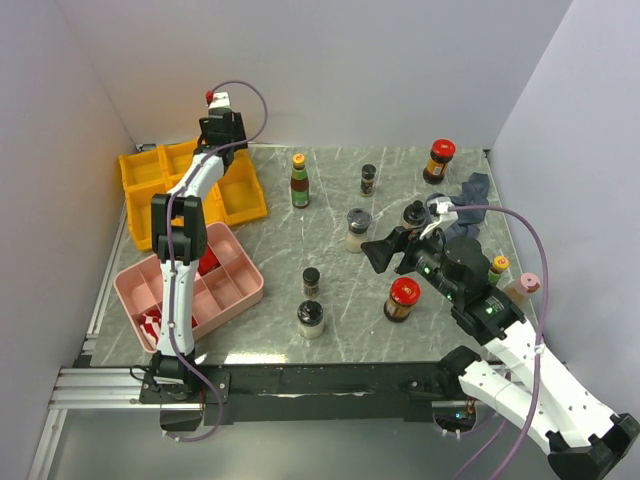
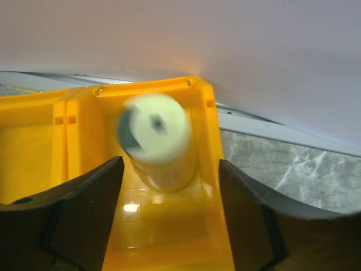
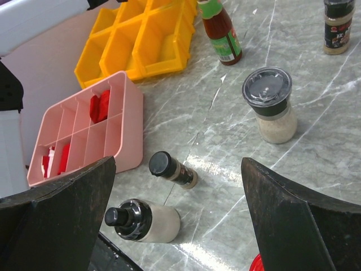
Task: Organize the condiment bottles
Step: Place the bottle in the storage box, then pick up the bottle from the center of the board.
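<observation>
While the left gripper (image 2: pixel 170 166) hangs over the far corner cell of the yellow bin rack (image 2: pixel 34 147), upper left of the top view, that cell holds one pale shaker (image 2: pixel 155 141). The shaker is blurred and sits between fingers (image 2: pixel 84 209) that are spread, with yellow showing on its right side, so no pinch.
Pink tray (image 3: pixel 131 124), lower left: red blocks (image 3: pixel 100 106) in a few cells.
Right gripper (image 3: pixel 177 164), centre right: fingers wide apart, pinching nothing, above the marble table (image 1: pixel 330 215).
On the table, counted from the top view:
- red-lidded: 2 — far red jar (image 1: pixel 438 160) upper right, near red jar (image 1: pixel 402 299) lower centre
- yellow-capped, green label: 2 — slim bottle (image 1: pixel 299 180) upper centre, second slim bottle (image 1: pixel 497 268) right, partly hidden by the arm
- black-capped spice: 2 — far spice jar (image 1: pixel 368 179), near spice jar (image 1: pixel 311 282)
- grinder (image 1: pixel 357 230): 1, centre
- second pale shaker (image 1: pixel 310 318): 1, bottom centre
- pink-capped bottle (image 1: pixel 524 285): 1, right
- dark-topped jar (image 1: pixel 413 215): 1, behind the right gripper, type unclear
Dark cloth (image 1: pixel 470 188) upper right.
</observation>
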`<control>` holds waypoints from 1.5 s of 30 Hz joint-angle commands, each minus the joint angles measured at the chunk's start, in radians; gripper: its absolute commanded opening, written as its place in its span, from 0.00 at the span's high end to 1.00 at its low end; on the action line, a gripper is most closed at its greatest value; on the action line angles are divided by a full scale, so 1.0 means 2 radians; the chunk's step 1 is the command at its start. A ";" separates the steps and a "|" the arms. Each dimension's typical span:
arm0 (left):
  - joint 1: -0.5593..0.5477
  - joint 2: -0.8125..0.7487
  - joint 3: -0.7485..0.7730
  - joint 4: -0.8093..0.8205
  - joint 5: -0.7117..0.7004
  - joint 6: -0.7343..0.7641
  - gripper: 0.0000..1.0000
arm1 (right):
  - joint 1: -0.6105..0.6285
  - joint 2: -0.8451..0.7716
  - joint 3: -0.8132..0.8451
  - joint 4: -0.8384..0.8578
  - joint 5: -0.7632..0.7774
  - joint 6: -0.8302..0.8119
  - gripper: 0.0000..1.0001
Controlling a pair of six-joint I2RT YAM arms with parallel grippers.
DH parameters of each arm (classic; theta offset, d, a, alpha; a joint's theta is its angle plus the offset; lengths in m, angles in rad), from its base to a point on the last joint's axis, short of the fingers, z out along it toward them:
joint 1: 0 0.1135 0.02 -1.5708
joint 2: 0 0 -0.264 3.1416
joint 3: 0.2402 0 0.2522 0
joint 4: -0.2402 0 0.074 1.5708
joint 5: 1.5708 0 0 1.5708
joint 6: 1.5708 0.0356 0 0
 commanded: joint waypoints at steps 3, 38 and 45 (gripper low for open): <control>0.001 -0.001 0.023 0.027 0.015 0.013 0.21 | 0.000 -0.009 0.002 0.014 -0.002 -0.001 0.00; -0.289 -0.609 -0.500 -0.113 -0.051 -0.107 0.01 | -0.002 0.016 0.012 -0.035 0.026 0.005 0.00; -0.430 -0.636 -0.568 -0.112 -0.054 -0.091 0.01 | -0.002 0.020 0.010 -0.033 0.059 -0.014 0.00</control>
